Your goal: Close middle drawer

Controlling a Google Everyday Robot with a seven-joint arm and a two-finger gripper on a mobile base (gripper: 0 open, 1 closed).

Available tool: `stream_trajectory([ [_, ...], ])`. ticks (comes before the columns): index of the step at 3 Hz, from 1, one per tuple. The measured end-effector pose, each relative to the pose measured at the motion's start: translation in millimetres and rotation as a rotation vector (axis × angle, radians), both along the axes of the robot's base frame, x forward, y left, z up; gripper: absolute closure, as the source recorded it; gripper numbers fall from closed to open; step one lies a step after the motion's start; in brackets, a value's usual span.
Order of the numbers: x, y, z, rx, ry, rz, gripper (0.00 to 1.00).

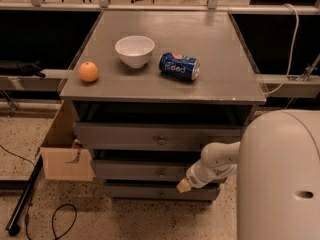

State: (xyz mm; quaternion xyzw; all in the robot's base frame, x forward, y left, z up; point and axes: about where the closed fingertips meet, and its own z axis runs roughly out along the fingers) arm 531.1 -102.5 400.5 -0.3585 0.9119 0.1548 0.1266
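Note:
The grey cabinet has three drawer fronts alike. The middle drawer (135, 170) has a small dark knob (161, 173) at its centre and stands slightly out from the lowest drawer (145, 191) below it. The uppermost drawer (125, 135) also stands out a little, with a dark gap above it. My gripper (184, 185) is at the end of the white arm (215, 161). Its tan tip is just below the right part of the middle drawer's front, right of the knob. I cannot tell whether it touches the front.
On the cabinet top (215, 74) are an orange (88, 71), a white bowl (134, 50) and a blue can (179, 66) lying on its side. A cardboard box (62, 154) stands left of the cabinet. A black pole (25, 196) and a cable (62, 219) lie on the floor. My white body (280, 179) fills the right.

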Motion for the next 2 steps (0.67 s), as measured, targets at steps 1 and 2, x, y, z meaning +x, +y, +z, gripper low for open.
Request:
stream_trajectory([
  [1, -0.1, 0.1, -0.1, 0.000, 0.000, 0.000, 0.00],
  [2, -0.1, 0.1, -0.1, 0.000, 0.000, 0.000, 0.00],
])
